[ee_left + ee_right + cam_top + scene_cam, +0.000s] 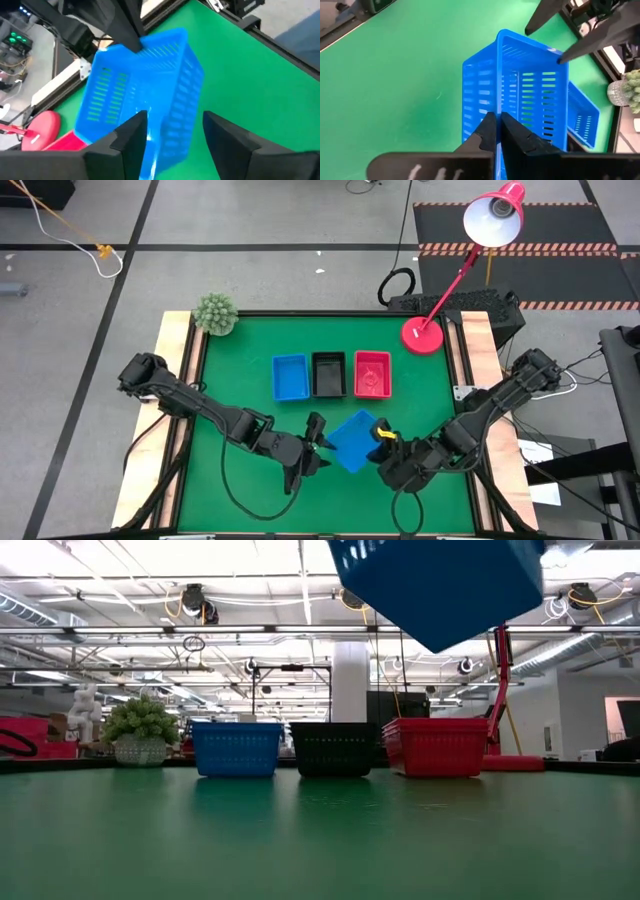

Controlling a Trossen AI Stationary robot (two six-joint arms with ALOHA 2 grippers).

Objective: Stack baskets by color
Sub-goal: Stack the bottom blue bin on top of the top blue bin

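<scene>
**A:** so what's the surface like, starting from the near edge?

**B:** green mat on the bench with pale wood strips down both sides; the near half is bare green, plenty of open room there and out to the left; grey tiled floor all round, and the low view looks back into a big workshop with ceiling rails and lights.

**A:** and the arms?

**B:** they come in from the left and right sides, meeting around a blue basket held up off the mat and tilted on a corner; the right end effector has its fingers pinched shut on that basket's rim; the left end effector is partly spread, one finger against the basket's wall, the other off to the side over green; not clamped on it as far as I can see.

**A:** farther back?

**B:** a row of three across the middle, close together but apart: blue basket stack, black basket stack, red basket stack; the red one looks layered from the low view; can't tell how many sit in the blue or black; something pale and small lies inside the red, too small to make out.

**A:** back edge?

**B:** a little green plant at the far left corner, and a red lamp with its base at the far right corner, head leaning out over the floor.
</scene>
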